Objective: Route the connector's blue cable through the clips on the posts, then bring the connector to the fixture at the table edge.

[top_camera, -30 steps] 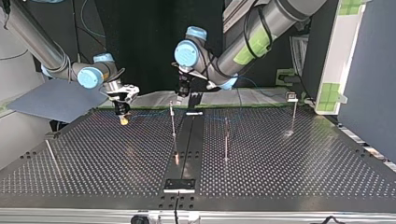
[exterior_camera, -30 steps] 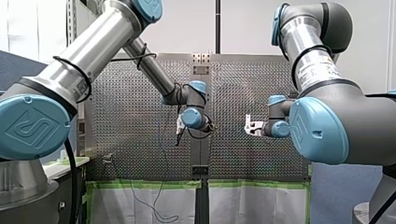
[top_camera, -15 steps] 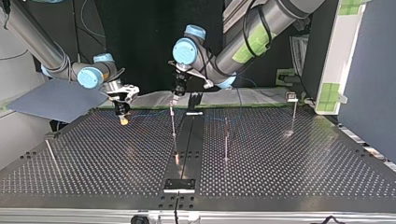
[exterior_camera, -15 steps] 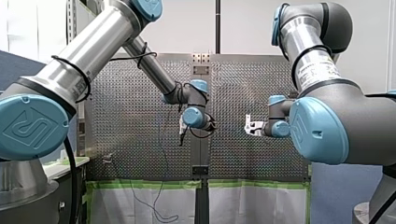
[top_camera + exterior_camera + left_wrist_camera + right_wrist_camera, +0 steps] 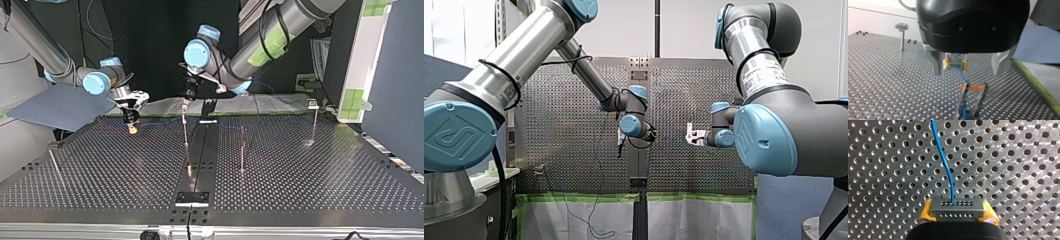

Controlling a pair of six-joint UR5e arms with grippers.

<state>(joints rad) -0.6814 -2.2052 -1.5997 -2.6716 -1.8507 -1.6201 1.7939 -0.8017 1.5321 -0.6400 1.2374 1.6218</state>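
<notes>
My right gripper (image 5: 957,218) is shut on the grey connector (image 5: 957,206), which sits between its yellow pads (image 5: 926,213). The blue cable (image 5: 944,162) leaves the connector and runs ahead over the perforated table. In the left wrist view the cable (image 5: 962,74) drops from the connector (image 5: 955,64) into an orange-marked clip (image 5: 972,87) on a post top. My left gripper (image 5: 966,73) hangs open just above that clip, its metal fingers (image 5: 935,62) either side. In the top view my left gripper (image 5: 186,101) is over the middle post (image 5: 185,131), and my right gripper (image 5: 131,121) is further to the view's left.
Two more posts (image 5: 242,146) (image 5: 315,120) stand toward the top view's right. The fixture (image 5: 191,198) sits at the table's left side in that view. It is a post with a grey block on top.
My left gripper has shifted a little toward the top view's left, ending over the middle post's top. My right gripper and the connector have stayed in place.
</notes>
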